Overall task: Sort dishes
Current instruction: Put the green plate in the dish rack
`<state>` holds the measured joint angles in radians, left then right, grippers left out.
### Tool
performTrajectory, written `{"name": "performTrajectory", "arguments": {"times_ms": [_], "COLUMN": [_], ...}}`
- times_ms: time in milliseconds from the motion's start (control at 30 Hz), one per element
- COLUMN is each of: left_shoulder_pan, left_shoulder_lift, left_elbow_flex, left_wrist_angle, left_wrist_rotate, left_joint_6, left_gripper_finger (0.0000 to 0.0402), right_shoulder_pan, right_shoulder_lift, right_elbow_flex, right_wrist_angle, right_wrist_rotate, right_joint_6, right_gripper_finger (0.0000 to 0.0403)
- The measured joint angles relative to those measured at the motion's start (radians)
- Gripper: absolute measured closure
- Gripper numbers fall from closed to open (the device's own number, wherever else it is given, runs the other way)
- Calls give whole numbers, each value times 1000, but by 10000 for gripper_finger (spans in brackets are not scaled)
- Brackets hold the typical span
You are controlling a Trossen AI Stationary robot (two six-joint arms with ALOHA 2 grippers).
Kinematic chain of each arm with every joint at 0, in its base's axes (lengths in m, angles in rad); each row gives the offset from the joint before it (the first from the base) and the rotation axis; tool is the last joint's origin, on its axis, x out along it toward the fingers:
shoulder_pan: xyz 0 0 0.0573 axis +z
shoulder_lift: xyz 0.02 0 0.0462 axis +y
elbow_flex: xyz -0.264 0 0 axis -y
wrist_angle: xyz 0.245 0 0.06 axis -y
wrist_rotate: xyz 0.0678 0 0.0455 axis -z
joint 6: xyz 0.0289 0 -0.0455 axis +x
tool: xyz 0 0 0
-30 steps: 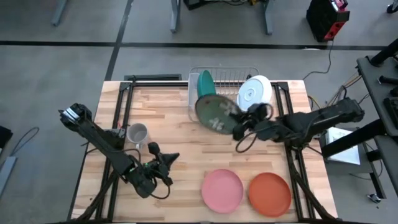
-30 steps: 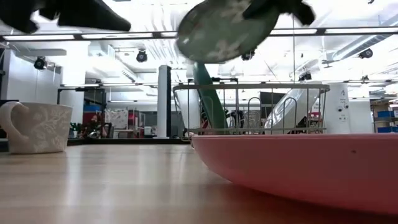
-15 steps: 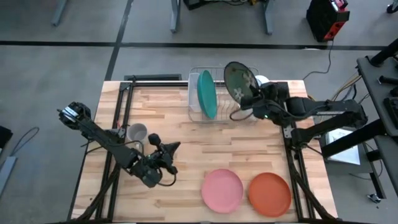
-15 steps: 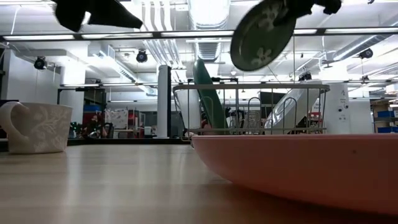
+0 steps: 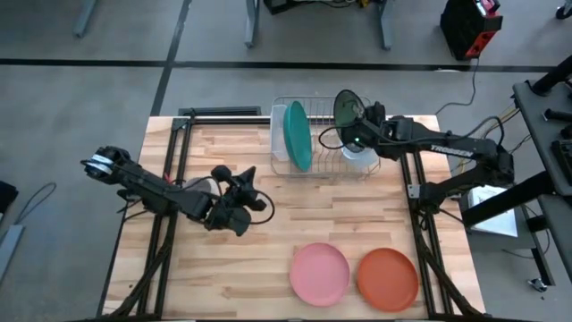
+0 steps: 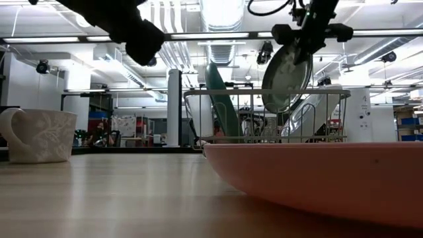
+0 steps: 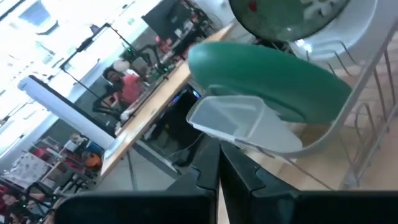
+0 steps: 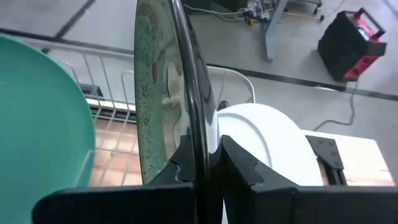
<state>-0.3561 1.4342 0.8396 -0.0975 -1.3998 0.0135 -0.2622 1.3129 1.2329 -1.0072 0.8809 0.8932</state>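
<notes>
High view, right gripper (image 5: 356, 125): over the wire dish rack (image 5: 284, 164) at the tabletop's (image 5: 232, 259) far edge, fingers clamped on the rim of the dark green plate with white flowers (image 5: 347, 113).
Dark green plate with white flowers: held on edge, nearly upright, above the rack between the large teal plate (image 5: 298, 135) and the white bowl (image 5: 361, 157); whether touching the rack wires cannot be told.
Right wrist view: fingers (image 8: 239, 163) pinching the plate's rim (image 8: 186, 99) from either side, teal plate to one side, white bowl (image 8: 270, 149) to the other.
Low view: green plate (image 6: 286, 78) hanging edge-on over the rack's top rail (image 6: 264, 92), right gripper (image 6: 305, 36) above it.
Large teal plate: standing upright in the rack's left part.
White bowl: leaning in the rack's right part, just beside the green plate.
Left gripper (image 5: 243, 199): well above the tabletop's middle left, near the small grey mug (image 5: 198, 185), pointing toward the rack; fingers (image 7: 239, 177) pressed together with nothing between them in the left wrist view.
Pink plate (image 5: 319, 273): flat on the tabletop's near edge, well apart from the rack.
Orange-red plate (image 5: 388, 278): flat just beside the pink plate, on its right.
Small grey mug, low view (image 6: 36, 134): upright at the left.
</notes>
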Motion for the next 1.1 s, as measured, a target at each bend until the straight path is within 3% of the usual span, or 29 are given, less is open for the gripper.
{"name": "performTrajectory", "arguments": {"times_ms": [933, 1100], "left_shoulder_pan": [5, 5], "left_shoulder_lift": [4, 4], "left_elbow_flex": [-6, -7], "left_wrist_angle": [-30, -30], "left_wrist_rotate": [52, 52], "left_joint_6": [-24, -27], "left_gripper_finger": [401, 401], "right_shoulder_pan": [-47, -47], "right_shoulder_lift": [194, 229], "right_elbow_flex": [33, 33], "right_wrist_angle": [-43, -44], "right_wrist_rotate": [-14, -61], "right_joint_6": [90, 142], "right_gripper_finger": [386, 359]}}
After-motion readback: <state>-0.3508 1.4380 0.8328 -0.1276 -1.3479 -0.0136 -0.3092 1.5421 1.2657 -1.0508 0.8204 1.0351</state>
